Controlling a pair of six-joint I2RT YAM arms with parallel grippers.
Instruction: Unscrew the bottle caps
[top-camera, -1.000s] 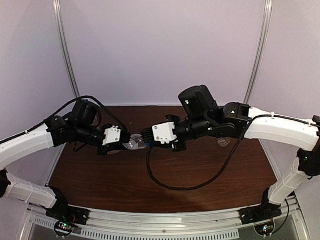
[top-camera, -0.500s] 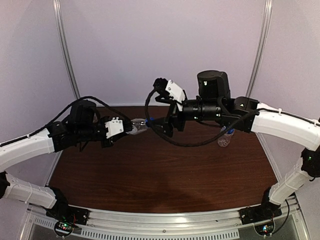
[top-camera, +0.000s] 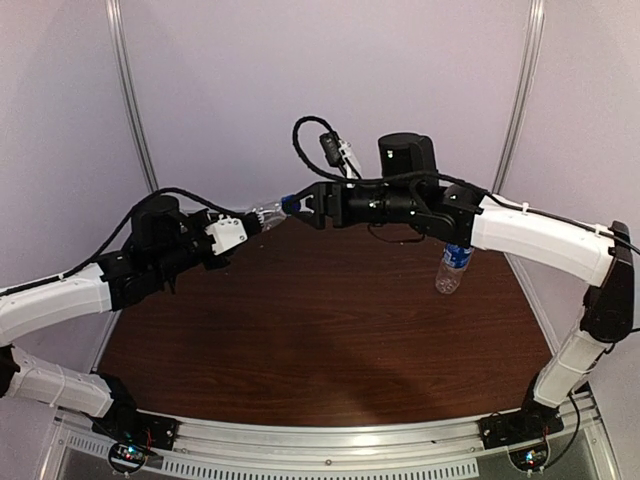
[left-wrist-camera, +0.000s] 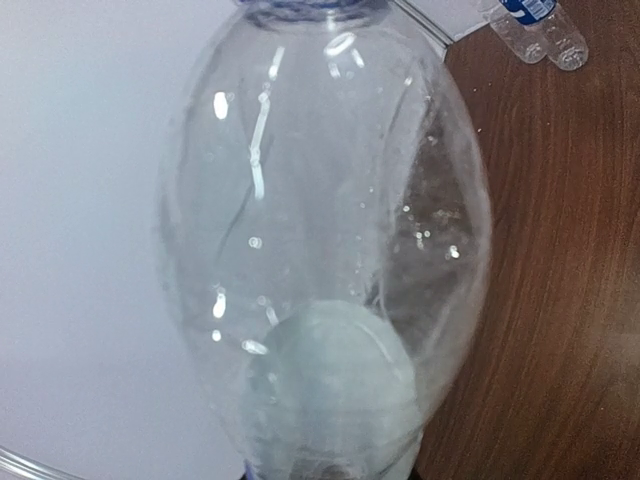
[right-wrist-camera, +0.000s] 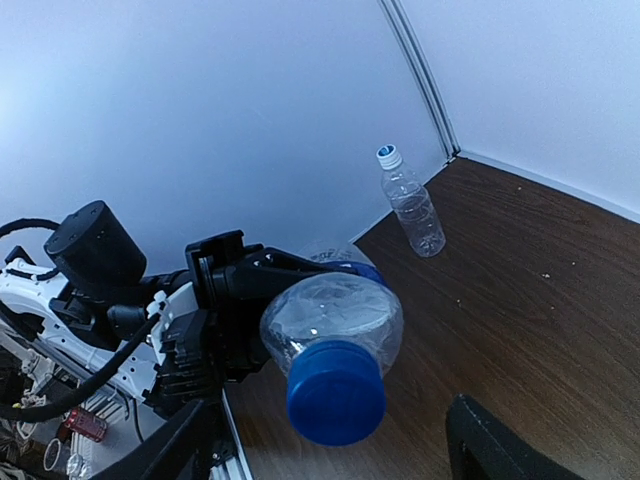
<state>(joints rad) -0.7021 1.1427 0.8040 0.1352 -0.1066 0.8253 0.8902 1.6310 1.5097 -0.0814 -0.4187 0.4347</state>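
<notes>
My left gripper (top-camera: 250, 220) is shut on a clear bottle (top-camera: 265, 213), holding it in the air on its side, neck toward the right arm. The bottle body (left-wrist-camera: 320, 250) fills the left wrist view and hides that gripper's fingers. The bottle's dark blue cap (right-wrist-camera: 335, 392) points at the right wrist camera. My right gripper (top-camera: 308, 205) is open, with one finger (right-wrist-camera: 175, 445) left of the cap and the other well off to its right. Neither touches the cap.
A labelled bottle (top-camera: 452, 268) stands on the brown table (top-camera: 330, 330) at the right. Another clear bottle (right-wrist-camera: 410, 205) with a white and blue cap (right-wrist-camera: 387, 154) stands by the back wall. Two bottles (left-wrist-camera: 535, 30) show at the top right of the left wrist view.
The left arm has lifted the bottle up and toward the back. The right gripper opened, turned and moved up with the bottle, keeping its fingers on either side of the cap.
</notes>
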